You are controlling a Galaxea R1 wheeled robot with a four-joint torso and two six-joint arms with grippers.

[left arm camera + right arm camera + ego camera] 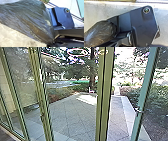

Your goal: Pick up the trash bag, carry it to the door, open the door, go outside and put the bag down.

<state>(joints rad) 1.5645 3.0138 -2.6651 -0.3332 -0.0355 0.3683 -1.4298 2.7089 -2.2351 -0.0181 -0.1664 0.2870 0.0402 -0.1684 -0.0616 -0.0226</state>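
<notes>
The dark trash bag [30, 21] looks large in the left wrist view and narrows to a gathered neck, where my left gripper [53, 42] is shut on it. In the right wrist view, the rounded, shiny bag [101, 33] shows behind the dark parts of my right gripper [112, 43]; how that gripper stands I cannot tell. A glass door with a green frame [147, 79] is at the right of the head view, with a small metal fitting [137, 110] on its edge.
Green posts [103, 97] and glass panels stand in front of me. Beyond them lies a paved yard [75, 114], with a light paved strip [127, 112] towards the right. Hedges [155, 97] and a tree trunk [92, 72] border the paving.
</notes>
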